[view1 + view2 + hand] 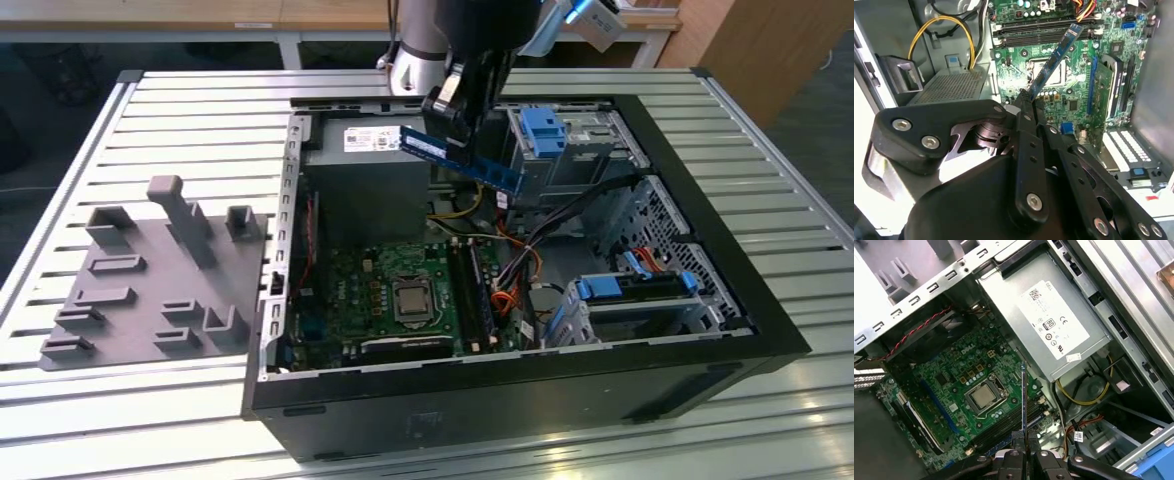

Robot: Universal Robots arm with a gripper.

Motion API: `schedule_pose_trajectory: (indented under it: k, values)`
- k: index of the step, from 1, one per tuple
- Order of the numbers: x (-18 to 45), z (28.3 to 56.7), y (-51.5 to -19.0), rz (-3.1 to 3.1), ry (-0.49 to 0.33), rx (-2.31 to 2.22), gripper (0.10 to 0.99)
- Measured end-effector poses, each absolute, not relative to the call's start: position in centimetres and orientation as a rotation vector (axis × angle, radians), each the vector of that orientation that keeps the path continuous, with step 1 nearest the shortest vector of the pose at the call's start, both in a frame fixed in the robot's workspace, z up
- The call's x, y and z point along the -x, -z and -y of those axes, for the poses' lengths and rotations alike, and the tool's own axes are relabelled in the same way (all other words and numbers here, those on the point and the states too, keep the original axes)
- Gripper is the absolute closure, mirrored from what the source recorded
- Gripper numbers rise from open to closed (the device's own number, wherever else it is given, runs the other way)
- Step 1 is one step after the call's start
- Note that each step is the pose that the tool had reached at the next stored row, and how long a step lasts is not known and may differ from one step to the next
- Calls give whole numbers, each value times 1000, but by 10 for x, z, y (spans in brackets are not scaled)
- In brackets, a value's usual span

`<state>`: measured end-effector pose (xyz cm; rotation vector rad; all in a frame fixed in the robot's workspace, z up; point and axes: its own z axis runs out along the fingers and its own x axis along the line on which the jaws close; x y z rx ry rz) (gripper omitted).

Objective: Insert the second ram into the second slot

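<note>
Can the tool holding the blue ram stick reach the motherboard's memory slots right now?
Probably yes. The tool, shut on the second ram, hangs over the open case; the memory slots lie uncovered below, cables running beside them.

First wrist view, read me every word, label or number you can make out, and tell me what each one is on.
Nothing can be quoted with confidence.
White label on the power supply: print and symbols, too small to read.
Motherboard: white lettering, too small to read.
Second ram in the tool: seen edge-on, no text shows.
</note>
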<state>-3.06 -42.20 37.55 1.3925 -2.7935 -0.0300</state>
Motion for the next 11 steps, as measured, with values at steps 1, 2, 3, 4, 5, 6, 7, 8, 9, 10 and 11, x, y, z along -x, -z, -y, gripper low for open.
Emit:
schedule_pose_trajectory:
  k: [1, 2, 3, 4, 5, 6, 7, 8, 9, 10, 11]
  values:
    - [31, 422, -376, 2800, 30, -1379, 945]
    - [31, 422, -375, 2807, 30, -1366, 945]
    - [31, 422, -375, 2812, 29, -1354, 945]
    - [31, 422, -375, 2818, 29, -1341, 945]
    - [31, 422, -375, 2824, 28, -1329, 945]
    - [31, 422, -375, 2830, 28, -1316, 945]
    - [31, 422, -375, 2836, 27, -1303, 945]
    - [31, 422, -375, 2842, 27, -1290, 945]
    - [31, 422, -375, 2848, 27, -1276, 945]
    - [31, 422, -375, 2854, 27, -1262, 945]
    - [31, 422, -375, 2860, 26, -1249, 945]
